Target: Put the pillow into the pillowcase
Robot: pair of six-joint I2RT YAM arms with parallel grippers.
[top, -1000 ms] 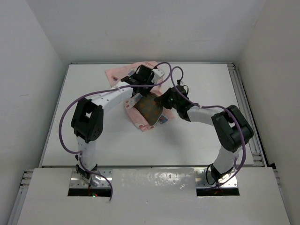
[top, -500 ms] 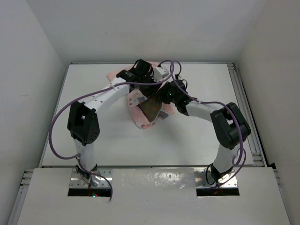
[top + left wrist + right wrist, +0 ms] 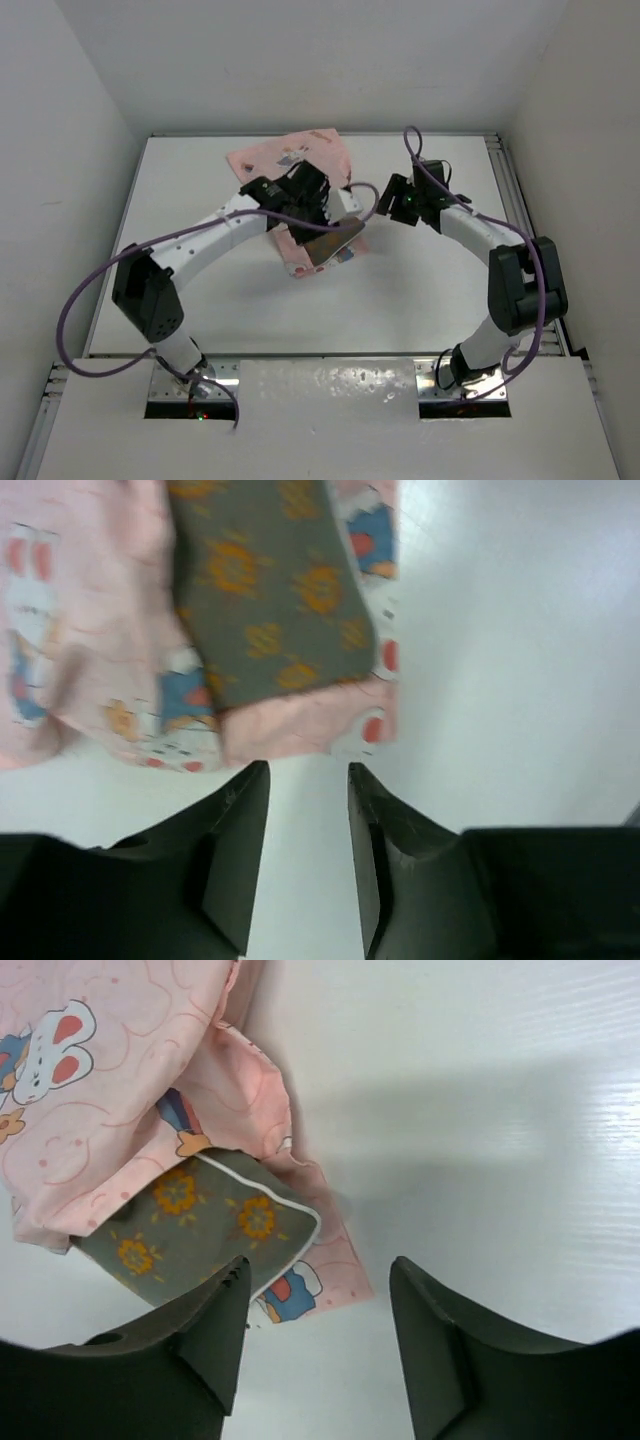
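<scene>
The right hand [image 3: 392,199] has withdrawn rightward, clear of the fabric. Its fingers stand apart and empty above the surface [image 3: 200,270]. The left hand [image 3: 305,775] has pulled back just past the edge of the pillowcase [image 3: 290,158], fingers apart, gripping nothing. The pillow [image 3: 322,246] lies partly inside the pillowcase with one end protruding. Insertion depth appears shallow, though folds hide it.

Pillowcase [image 3: 120,1090] is soft thin cloth, matt, kinda wrinkly. The pillow [image 3: 190,1225] looks like a coarser matt fabric with white piping along the edge. Table [image 3: 480,1110] is smooth white with a faint sheen. Left gripper [image 3: 307,772] fingers [image 3: 235,850] look like matt black plastic.
</scene>
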